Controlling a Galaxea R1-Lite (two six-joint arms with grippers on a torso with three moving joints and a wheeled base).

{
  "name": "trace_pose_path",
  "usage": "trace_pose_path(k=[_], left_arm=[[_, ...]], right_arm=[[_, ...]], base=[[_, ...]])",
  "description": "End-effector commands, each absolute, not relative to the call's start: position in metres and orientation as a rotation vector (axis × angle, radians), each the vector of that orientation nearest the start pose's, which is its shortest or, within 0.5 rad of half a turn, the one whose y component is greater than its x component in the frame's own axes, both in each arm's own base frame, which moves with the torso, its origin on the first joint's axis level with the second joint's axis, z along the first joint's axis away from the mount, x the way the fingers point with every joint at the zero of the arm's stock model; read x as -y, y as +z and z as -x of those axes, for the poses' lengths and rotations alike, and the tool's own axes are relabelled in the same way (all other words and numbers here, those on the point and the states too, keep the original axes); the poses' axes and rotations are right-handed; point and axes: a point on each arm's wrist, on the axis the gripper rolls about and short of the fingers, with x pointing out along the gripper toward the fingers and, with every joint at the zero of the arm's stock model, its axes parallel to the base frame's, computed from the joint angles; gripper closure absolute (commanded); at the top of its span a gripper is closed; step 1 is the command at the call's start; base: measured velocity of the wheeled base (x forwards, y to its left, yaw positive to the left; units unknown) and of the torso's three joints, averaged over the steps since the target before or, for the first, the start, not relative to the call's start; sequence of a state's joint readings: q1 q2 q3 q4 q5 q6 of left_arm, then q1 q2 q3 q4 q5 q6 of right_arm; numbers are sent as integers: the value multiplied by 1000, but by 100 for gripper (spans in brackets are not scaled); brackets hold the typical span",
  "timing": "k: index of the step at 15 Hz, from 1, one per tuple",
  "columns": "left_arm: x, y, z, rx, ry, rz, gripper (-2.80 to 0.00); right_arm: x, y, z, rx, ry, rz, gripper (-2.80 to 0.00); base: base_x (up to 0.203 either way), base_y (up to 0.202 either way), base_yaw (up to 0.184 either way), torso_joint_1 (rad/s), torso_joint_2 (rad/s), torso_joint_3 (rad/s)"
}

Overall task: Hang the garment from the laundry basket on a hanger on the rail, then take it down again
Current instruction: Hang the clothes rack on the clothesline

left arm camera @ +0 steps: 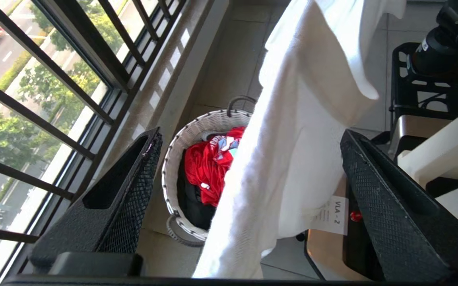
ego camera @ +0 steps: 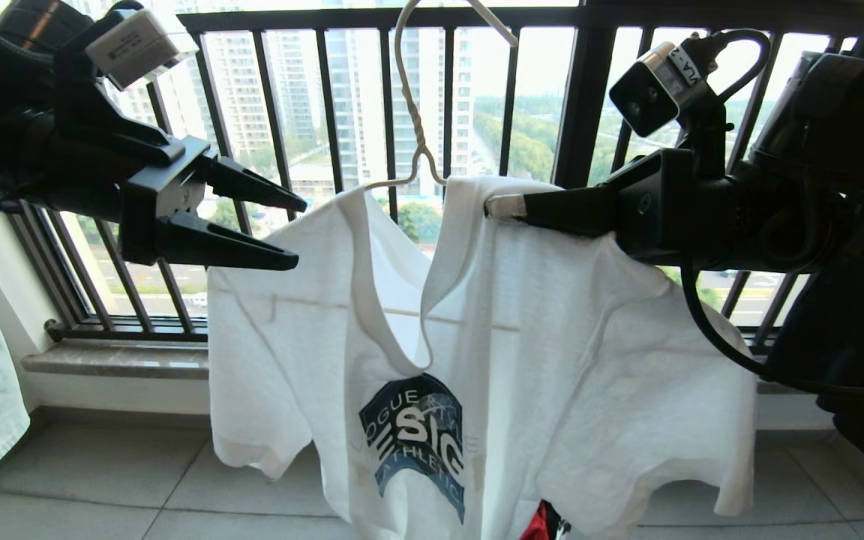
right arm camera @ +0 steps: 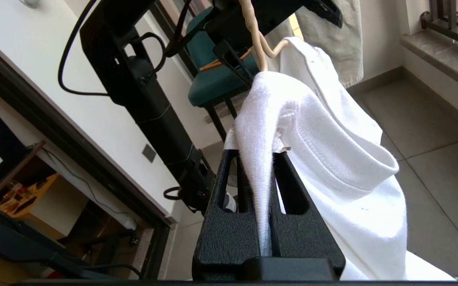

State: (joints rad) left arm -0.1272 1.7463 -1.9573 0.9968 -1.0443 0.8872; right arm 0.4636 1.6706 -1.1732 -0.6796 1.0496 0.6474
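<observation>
The left tool (ego camera: 293,232), jaws apart, stood just beside the garment's (ego camera: 552,337) near shoulder; the right tool (ego camera: 498,208) clamped the far one.

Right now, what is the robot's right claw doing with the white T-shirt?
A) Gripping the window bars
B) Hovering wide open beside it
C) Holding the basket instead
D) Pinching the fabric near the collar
D: the right gripper is shut on the white T-shirt by the collar, next to the wire hanger, while the left gripper stands open beside the shirt's other shoulder.
</observation>
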Motion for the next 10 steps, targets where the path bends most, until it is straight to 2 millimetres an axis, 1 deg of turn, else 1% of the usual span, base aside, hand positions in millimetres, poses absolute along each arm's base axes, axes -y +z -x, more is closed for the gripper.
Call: trace_pose_path(k=[1,4,7,10], left_arm=[[55,332,-284,-197,-1321,-380,-280],[65,328,-287,-198,-1359,-377,-280],[71,319,-298,-207,-1394,-352,-280],[76,320,-297,-175,-1437,-332,-280]], right_arm=[[-155,299,-266,-299,1515,-457,0],[-155,299,-267,-299,1515,-457,0],[-155,299,-267,-298,1515,-457,0],[-155,299,-267,-299,1515,-456,0]], base=[[0,0,0,0,0,0],[0,0,0,0,0,0],[0,0,0,0,0,0],[0,0,0,0,0,0]])
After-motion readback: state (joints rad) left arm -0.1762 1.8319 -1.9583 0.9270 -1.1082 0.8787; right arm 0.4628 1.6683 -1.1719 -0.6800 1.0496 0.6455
